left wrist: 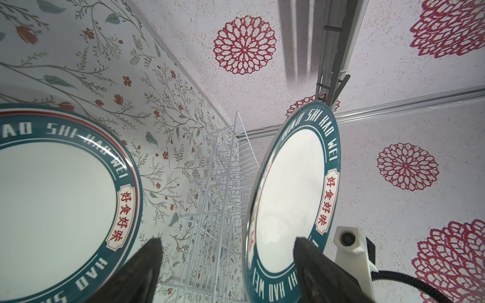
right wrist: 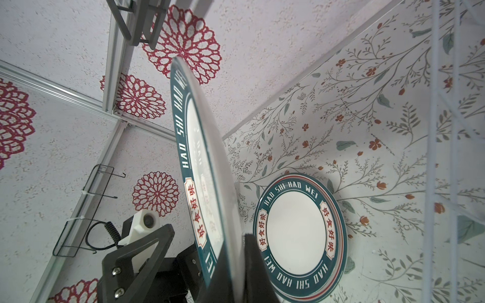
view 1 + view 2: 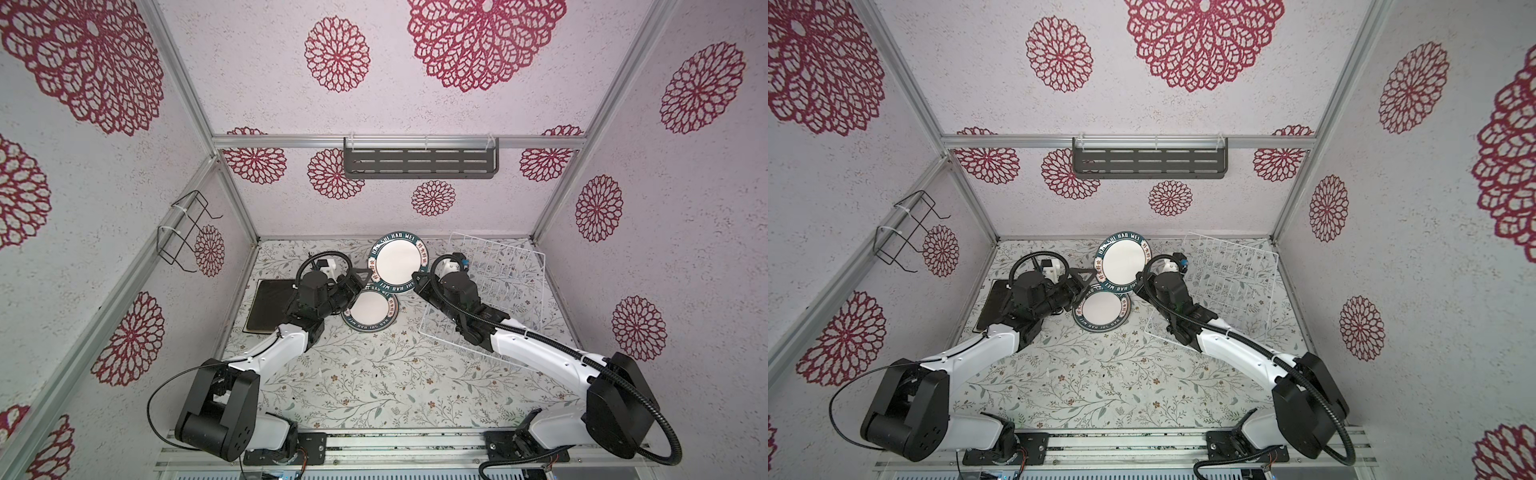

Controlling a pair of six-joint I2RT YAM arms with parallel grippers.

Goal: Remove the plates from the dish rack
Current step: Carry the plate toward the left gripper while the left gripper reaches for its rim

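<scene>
I am clamping one round teal-rimmed white plate (image 3: 397,261) upright in my right pincer (image 3: 417,277); another such plate (image 3: 370,309) is lying flat on the bench (image 3: 374,374), my left pincer (image 3: 360,284) is gaping wide, and one white wire rack (image 3: 505,270) is standing alongside.

left arm (image 3: 268,355), right arm (image 3: 540,348): white links are joined by black housings | black ribbed hose (image 3: 631,390) is carried

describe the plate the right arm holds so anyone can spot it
Find the wire dish rack on the right. Left of it, the held plate is round with a teal rim. It is raised on edge in the jaws of the right gripper, while the matching flat plate lies face up.
</scene>
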